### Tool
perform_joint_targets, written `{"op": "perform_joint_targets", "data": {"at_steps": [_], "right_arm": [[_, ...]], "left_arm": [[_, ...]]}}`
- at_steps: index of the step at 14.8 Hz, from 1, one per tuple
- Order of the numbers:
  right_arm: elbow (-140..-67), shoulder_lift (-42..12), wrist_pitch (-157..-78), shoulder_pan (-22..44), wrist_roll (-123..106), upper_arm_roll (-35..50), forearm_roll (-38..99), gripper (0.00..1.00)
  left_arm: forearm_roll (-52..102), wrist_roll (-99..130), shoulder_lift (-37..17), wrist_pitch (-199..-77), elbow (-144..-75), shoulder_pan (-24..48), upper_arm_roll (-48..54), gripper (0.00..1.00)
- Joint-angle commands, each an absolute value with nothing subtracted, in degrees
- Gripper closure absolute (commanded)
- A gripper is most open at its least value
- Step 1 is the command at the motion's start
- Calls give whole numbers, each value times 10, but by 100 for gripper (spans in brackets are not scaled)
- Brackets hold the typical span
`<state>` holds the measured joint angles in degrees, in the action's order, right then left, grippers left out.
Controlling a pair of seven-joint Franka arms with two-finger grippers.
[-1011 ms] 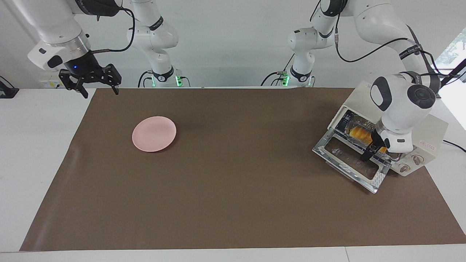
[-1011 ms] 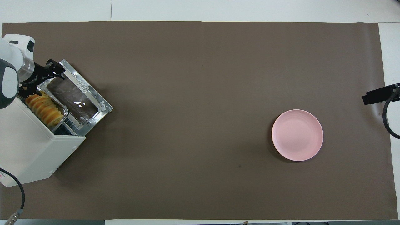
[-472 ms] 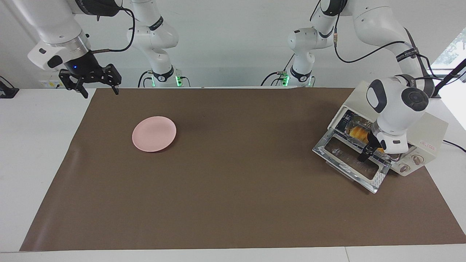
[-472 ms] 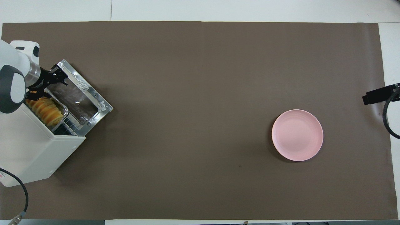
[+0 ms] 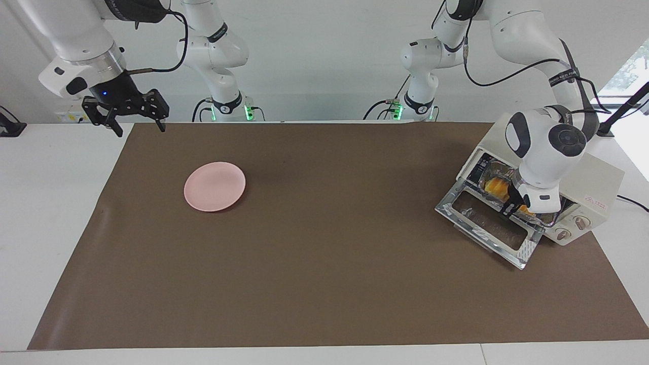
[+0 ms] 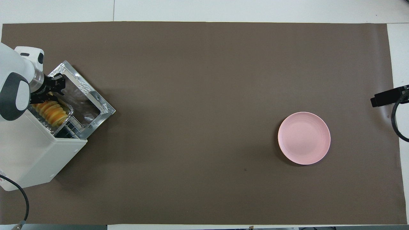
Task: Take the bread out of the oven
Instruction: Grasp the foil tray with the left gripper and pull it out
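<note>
The cream-white oven point(image 5: 601, 177) stands at the left arm's end of the table with its glass door point(image 5: 489, 228) dropped open. The ridged golden bread point(image 5: 494, 186) lies in a silver foil tray point(image 6: 69, 111) on the wire rack in the oven's mouth; it also shows in the overhead view point(image 6: 52, 111). My left gripper point(image 5: 513, 203) is closing and points down at the mouth of the oven, at the end of the bread farther from the robots point(image 6: 51, 89). My right gripper point(image 5: 134, 121) is open and waits in the air over the table at the right arm's end.
A pink plate point(image 5: 214, 186) lies on the brown mat point(image 5: 324, 253) toward the right arm's end; it also shows in the overhead view point(image 6: 304, 138). The oven's two knobs point(image 5: 572, 227) sit beside the door. A black cable point(image 5: 631, 200) trails from the oven.
My left gripper has come down toward the oven's mouth and the end of the bread. The right arm has not moved.
</note>
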<state>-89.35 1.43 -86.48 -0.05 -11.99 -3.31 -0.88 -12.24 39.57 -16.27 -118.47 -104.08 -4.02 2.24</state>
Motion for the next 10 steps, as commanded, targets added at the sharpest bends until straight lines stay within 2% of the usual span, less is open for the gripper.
{"op": "perform_joint_targets", "data": {"at_steps": [1,3,7,10], "right_arm": [[-898,18,-861,-10,-127,-26,-13,0],[-898,18,-861,-10,-127,-26,-13,0],[-898,18,-861,-10,-127,-26,-13,0],[-898,18,-861,-11,-127,-26,-13,0]], "left_arm": [[-143,388,-155,-1178,-1032,-31,21,100],[-144,388,-173,-1142,-977,-22,24,100],[-117,384,-247,-1040,-798,70,26,100],[-109,385,-254,-1031,-772,176,25,100]]}}
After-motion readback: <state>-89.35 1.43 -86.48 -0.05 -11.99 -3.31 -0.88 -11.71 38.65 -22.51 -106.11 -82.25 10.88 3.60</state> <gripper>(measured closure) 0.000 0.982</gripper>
